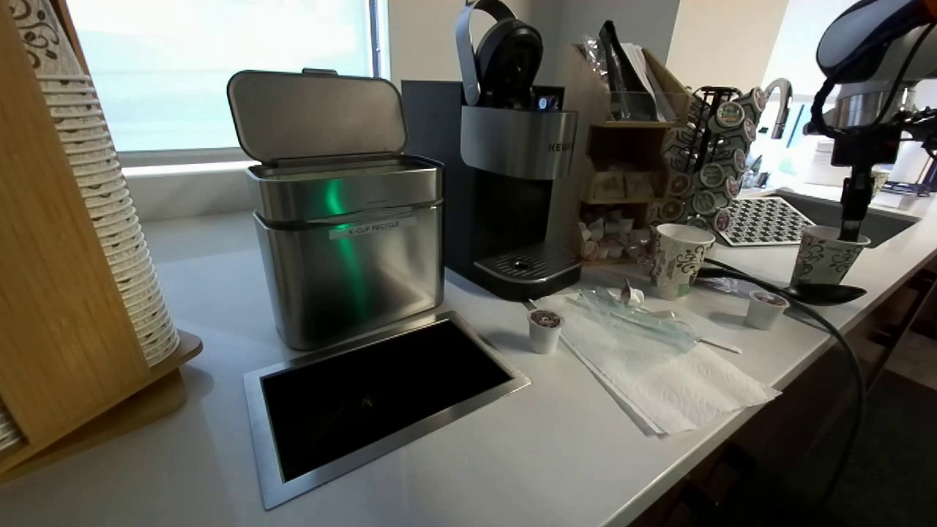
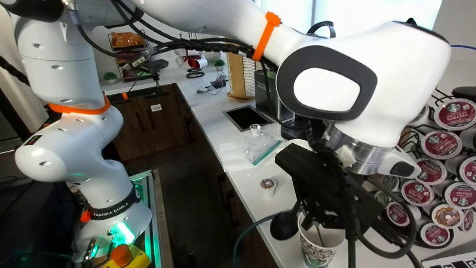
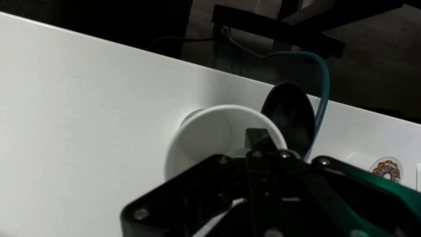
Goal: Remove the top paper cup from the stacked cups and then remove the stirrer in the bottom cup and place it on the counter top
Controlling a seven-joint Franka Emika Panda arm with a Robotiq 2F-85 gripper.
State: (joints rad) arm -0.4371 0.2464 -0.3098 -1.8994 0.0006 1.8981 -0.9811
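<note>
The bottom cup, a white printed paper cup [image 1: 827, 258], stands upright near the counter edge; the wrist view looks down into its white interior [image 3: 204, 141]. Inside it a thin stirrer [image 2: 319, 236] leans, seen in an exterior view. My gripper [image 1: 850, 233] points down with its fingertips within the cup's mouth, near the rim. Its fingers [image 3: 259, 138] are together; whether the stirrer is between them I cannot tell. The top paper cup [image 1: 672, 265] stands apart on the counter top [image 1: 564, 439], with nothing stacked on it.
A black spoon [image 2: 285, 225] lies right beside the bottom cup, with a cable close by. A coffee pod [image 1: 766, 311] is near. Paper towels [image 1: 703, 384] and a plastic bag lie farther along. The coffee machine [image 1: 520, 143] and pod rack [image 1: 706, 157] stand behind.
</note>
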